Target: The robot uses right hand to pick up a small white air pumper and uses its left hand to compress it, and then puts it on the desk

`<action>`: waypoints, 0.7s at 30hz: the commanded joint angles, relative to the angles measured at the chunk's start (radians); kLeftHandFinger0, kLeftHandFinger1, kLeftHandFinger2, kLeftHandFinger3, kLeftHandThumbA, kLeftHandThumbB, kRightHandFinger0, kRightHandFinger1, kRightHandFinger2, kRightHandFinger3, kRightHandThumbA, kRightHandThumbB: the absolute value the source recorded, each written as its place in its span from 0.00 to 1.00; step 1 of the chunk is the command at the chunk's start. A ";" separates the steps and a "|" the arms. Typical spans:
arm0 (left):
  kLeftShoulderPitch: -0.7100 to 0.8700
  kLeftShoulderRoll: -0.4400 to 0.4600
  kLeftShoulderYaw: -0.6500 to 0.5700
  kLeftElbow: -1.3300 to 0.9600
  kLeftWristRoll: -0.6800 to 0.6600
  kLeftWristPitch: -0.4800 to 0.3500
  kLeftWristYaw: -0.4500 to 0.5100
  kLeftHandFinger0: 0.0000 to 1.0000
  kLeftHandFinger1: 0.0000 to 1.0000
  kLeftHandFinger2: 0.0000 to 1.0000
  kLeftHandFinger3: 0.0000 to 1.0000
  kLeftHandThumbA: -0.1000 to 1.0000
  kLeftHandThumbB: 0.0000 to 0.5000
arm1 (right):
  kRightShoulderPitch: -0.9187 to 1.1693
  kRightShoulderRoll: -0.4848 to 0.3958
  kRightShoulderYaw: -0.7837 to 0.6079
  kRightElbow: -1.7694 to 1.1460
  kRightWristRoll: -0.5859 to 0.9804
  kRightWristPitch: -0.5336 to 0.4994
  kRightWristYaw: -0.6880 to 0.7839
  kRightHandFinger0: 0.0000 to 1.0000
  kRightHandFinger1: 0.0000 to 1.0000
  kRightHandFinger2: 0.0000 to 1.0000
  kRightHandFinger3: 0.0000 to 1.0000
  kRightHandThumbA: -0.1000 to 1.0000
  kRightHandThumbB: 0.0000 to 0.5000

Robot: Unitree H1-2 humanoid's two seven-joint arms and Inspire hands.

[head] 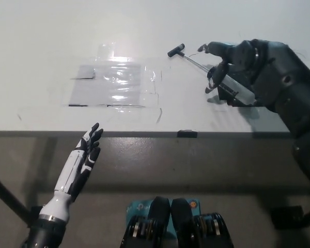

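**Right hand over the pump barrel, not gripping yet**

So our air pumper point(217, 76) is lying flat on the desk point(51, 41) at the right side, rod and little black T-handle point(176, 50) pointing up-left. Our right hand point(236, 64) sits right over the barrel with its fingers point(212, 85) spread around it, nothing clamped as far as we can see. The pump looks light, rigid plastic, probably slick and prone to roll, so we'd grab mid-barrel and leave the thin rod alone. Left hand point(83, 157) hangs open in front of the desk edge, lower left.
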 commanded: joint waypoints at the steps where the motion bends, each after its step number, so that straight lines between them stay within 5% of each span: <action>1: -0.005 0.024 0.005 -0.040 0.004 -0.023 -0.007 1.00 1.00 1.00 1.00 0.93 0.42 | -0.079 0.006 0.023 0.018 -0.038 0.040 -0.028 1.00 1.00 1.00 1.00 1.00 0.96; 21: 0.022 0.023 0.011 -0.054 0.000 -0.033 0.000 1.00 1.00 1.00 1.00 0.87 0.39 | -0.091 -0.059 0.014 0.058 -0.038 0.046 -0.058 1.00 1.00 1.00 1.00 1.00 0.95</action>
